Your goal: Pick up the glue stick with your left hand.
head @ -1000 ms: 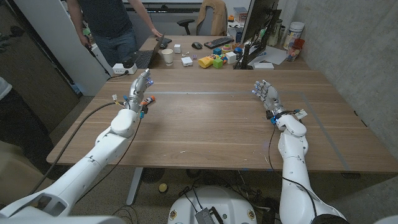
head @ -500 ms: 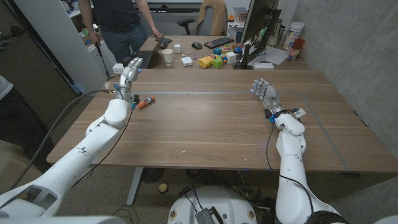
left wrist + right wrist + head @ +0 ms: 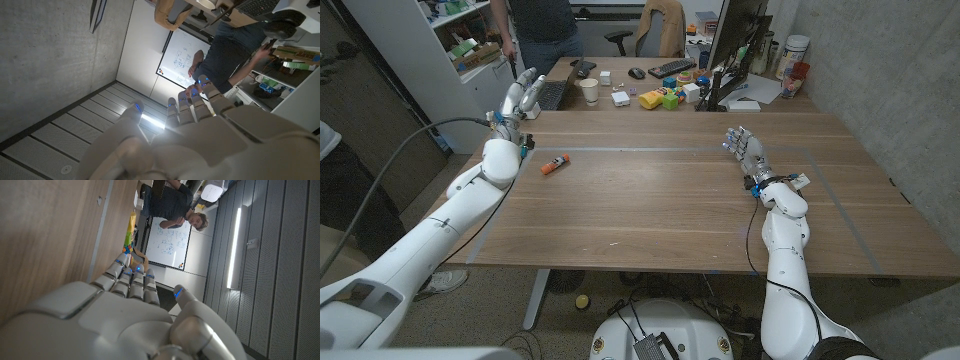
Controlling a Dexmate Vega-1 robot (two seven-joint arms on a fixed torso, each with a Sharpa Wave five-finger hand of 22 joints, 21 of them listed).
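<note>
The glue stick (image 3: 553, 165), orange with a white and dark end, lies on the wooden table (image 3: 660, 190) at the left. My left hand (image 3: 518, 101) is raised above the table's far left corner, fingers straight and apart, holding nothing; the stick lies nearer than it and a little to its right. In the left wrist view that left hand (image 3: 200, 130) points roughly level toward the whiteboard wall. My right hand (image 3: 745, 149) stands at the table's right side with fingers extended and nothing in it; in the right wrist view the right hand (image 3: 120, 310) is beside the tabletop.
A person (image 3: 542, 20) stands behind the table at the far left. Along the far edge are a laptop (image 3: 552, 93), a paper cup (image 3: 589, 90), coloured blocks (image 3: 665, 97), a monitor (image 3: 730, 45) and bottles (image 3: 792, 62). A cable (image 3: 400, 160) trails from my left arm.
My left hand has lifted off the glue stick's spot and swung back and to the left, rising higher. The stick now lies uncovered on the table. The right hand stayed put.
</note>
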